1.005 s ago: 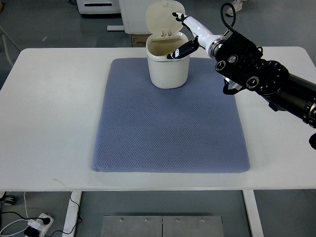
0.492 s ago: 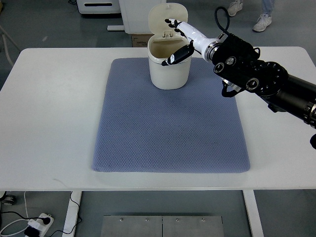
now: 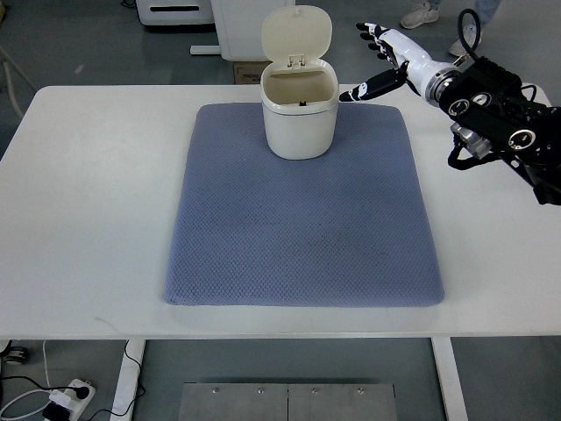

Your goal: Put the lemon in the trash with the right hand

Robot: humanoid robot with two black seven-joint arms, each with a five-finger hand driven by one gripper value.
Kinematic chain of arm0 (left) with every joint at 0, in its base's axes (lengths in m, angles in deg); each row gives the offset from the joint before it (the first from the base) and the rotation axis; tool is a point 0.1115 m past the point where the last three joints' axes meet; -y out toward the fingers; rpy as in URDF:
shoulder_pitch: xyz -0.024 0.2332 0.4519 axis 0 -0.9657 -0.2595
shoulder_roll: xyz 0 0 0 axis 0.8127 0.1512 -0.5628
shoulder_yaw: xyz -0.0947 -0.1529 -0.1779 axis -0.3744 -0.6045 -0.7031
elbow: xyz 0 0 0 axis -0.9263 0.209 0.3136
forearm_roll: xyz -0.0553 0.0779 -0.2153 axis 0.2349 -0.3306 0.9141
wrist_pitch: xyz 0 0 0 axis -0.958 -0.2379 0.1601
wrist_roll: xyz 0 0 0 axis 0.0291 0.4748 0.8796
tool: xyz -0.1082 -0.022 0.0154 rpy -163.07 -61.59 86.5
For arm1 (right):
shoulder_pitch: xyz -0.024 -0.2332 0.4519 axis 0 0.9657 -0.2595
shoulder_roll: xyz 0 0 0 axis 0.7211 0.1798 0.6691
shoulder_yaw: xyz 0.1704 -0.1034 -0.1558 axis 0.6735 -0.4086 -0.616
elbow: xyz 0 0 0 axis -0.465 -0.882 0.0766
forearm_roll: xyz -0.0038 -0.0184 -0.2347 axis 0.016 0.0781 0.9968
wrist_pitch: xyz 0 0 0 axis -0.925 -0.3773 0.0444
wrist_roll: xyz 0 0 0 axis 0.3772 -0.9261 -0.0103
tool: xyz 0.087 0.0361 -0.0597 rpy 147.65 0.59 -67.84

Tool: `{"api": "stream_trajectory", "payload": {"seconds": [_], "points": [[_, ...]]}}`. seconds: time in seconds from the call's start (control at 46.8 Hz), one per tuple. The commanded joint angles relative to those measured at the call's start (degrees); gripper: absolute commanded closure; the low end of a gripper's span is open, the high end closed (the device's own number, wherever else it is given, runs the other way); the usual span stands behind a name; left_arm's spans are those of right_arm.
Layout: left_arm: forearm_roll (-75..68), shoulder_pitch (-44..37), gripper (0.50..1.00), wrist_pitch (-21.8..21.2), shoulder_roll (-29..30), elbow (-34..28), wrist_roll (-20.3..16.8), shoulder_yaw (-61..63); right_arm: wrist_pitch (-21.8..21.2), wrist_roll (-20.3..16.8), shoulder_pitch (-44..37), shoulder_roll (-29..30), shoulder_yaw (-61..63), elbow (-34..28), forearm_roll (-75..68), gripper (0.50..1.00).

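Right robot hand spread (empty) beside trash bin.

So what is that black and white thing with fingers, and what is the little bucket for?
That is a robot's arm, and the white part with black fingertips is its right hand. The one camera looks down from the robot's own side, so its arm comes in from the picture's right edge. The hand is open and holds nothing, up beside the far right of the table. The bucket is a small cream trash bin with its lid flipped up. It stands at the far end of a blue-grey mat on the white table. The robot's job is dropping a lemon into the bin, but no lemon shows anywhere from here.
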Motion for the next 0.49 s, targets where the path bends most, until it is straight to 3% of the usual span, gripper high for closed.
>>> {"api": "stream_trajectory", "payload": {"seconds": [0.0,0.193,0.471], "points": [[0.0,0.0,0.500,0.0,0.0,0.0,0.0,0.0,0.0,0.1,1.9,-1.3,3.4,0.0,0.0,0.511],[0.0,0.0,0.500,0.0,0.0,0.0,0.0,0.0,0.4,-0.2,7.7,-2.4,15.6,0.0,-3.8,0.505],[0.0,0.0,0.500,0.0,0.0,0.0,0.0,0.0,1.0,0.0,13.4,0.8,33.9,0.1,-8.0,0.500]]}}
